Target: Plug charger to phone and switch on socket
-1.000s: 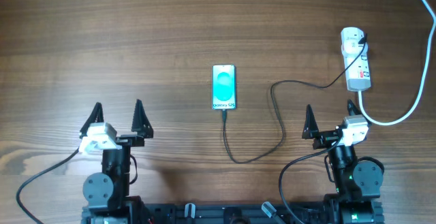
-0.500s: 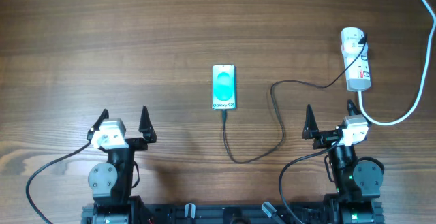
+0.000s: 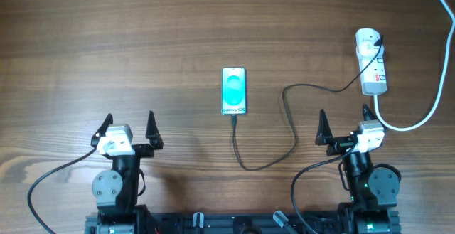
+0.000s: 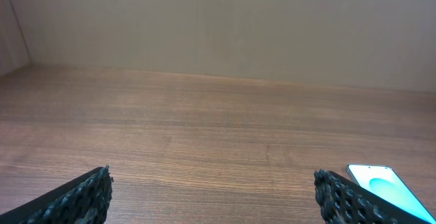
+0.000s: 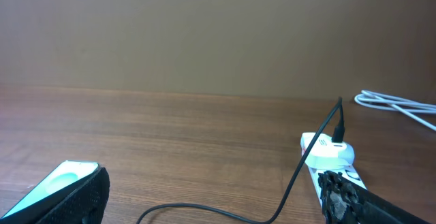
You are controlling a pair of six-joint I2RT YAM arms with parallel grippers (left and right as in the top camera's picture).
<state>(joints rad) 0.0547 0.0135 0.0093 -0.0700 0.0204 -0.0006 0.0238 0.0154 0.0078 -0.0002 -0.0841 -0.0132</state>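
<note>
Cyan-lit phone [image 3: 234,90] lies flat, centre; thin black charger [image 3: 292,124] loops from its near edge to white socket [image 3: 371,67], far right.

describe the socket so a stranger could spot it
On the wooden table, look to the far right, beyond the right gripper. The socket is the white elongated strip with red marks, trailing a thick white cord, unlike the thin black charger plugged into it.

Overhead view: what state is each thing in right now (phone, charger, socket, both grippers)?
phone: lying flat, screen lit cyan.
charger: one end plugged into the socket, tip at the phone's near short edge; cannot tell if it is seated.
socket: charger plugged in at its far end; switch position too small to tell.
left gripper: open, empty.
right gripper: open, empty.
</note>
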